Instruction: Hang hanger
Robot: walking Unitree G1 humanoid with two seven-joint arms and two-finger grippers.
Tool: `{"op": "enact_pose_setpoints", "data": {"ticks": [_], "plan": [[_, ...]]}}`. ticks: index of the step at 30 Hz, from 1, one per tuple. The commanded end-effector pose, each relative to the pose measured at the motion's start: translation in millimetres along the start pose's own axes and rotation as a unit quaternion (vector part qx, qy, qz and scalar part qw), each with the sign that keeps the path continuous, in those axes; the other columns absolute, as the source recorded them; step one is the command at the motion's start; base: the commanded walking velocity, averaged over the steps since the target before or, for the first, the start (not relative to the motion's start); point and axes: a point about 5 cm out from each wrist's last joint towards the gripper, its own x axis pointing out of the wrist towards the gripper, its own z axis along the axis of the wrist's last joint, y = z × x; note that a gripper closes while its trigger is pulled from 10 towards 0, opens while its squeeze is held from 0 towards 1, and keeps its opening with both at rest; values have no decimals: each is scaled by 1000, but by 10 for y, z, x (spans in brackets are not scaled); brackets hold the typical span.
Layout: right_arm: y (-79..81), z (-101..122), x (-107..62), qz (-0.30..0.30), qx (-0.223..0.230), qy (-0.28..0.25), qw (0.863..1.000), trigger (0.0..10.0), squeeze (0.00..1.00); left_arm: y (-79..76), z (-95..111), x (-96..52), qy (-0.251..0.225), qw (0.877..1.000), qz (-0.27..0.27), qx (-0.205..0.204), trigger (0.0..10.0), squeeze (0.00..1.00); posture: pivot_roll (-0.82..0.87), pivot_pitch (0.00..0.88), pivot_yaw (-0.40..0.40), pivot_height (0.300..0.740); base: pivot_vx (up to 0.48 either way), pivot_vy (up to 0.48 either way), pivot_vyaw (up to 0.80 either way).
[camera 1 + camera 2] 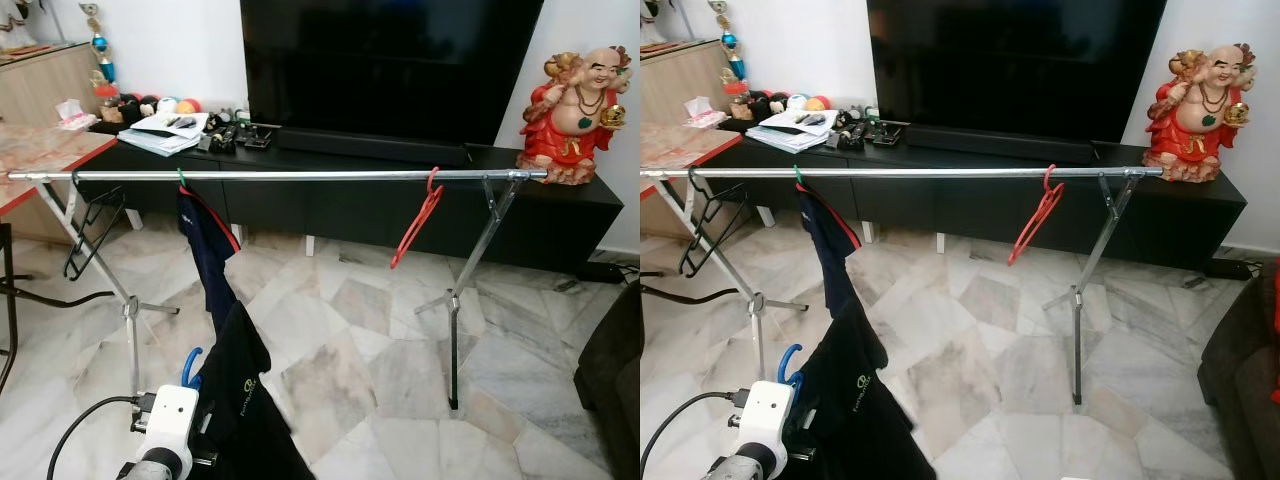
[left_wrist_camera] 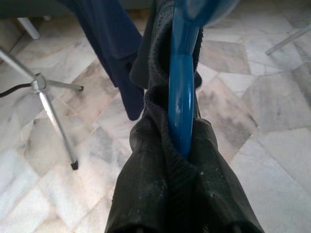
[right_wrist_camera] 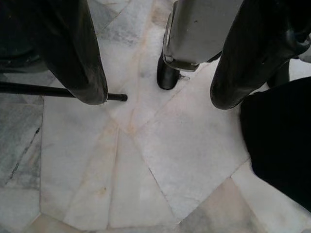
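Observation:
A blue hanger (image 2: 181,92) carries a black shirt (image 1: 238,400). My left gripper (image 2: 182,145) is shut on it low at the near left, the cloth draped over its fingers. The hanger's blue hook (image 1: 189,366) sticks up well below the silver rail (image 1: 300,175) of the drying rack. On the rail hang a red hanger (image 1: 418,228), a navy shirt (image 1: 208,250) on a green hook, and a black hanger (image 1: 93,228) at the left end. My right gripper (image 3: 155,97) hangs open over the marble floor, nothing between its fingers (image 3: 80,58).
Behind the rack stands a black TV console (image 1: 400,190) with a large TV (image 1: 390,60) and a red statue (image 1: 575,105). A table (image 1: 40,150) is at the left, a dark sofa (image 1: 615,380) at the right. Rack legs (image 1: 455,300) and a cable (image 1: 60,298) cross the floor.

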Motion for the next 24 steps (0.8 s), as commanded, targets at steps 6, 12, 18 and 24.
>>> {"op": "enact_pose_setpoints", "data": {"ticks": [6, 12, 18, 24], "plan": [[-2, 47, 6, 1, -5, -4, 1000, 10000, 0, 15, 114, 44, -19, 1000, 1, -1, 10000, 0, 88, 0, -3, 740, 337, 0, 0], [3, 60, 8, 1, -2, -5, 1000, 10000, 0, 32, 134, 65, -22, 1000, 2, 1, 10000, 0, 87, 0, -6, 740, 352, 0, 0], [5, 73, 10, 1, -2, -7, 1000, 10000, 0, 39, 151, 84, -24, 1000, 4, 2, 10000, 0, 91, 0, -9, 740, 363, 0, 0], [5, 80, 11, 3, -2, -7, 1000, 10000, 0, 40, 151, 86, -24, 1000, 5, 3, 10000, 0, 97, 0, -15, 740, 375, 0, 0]]}}
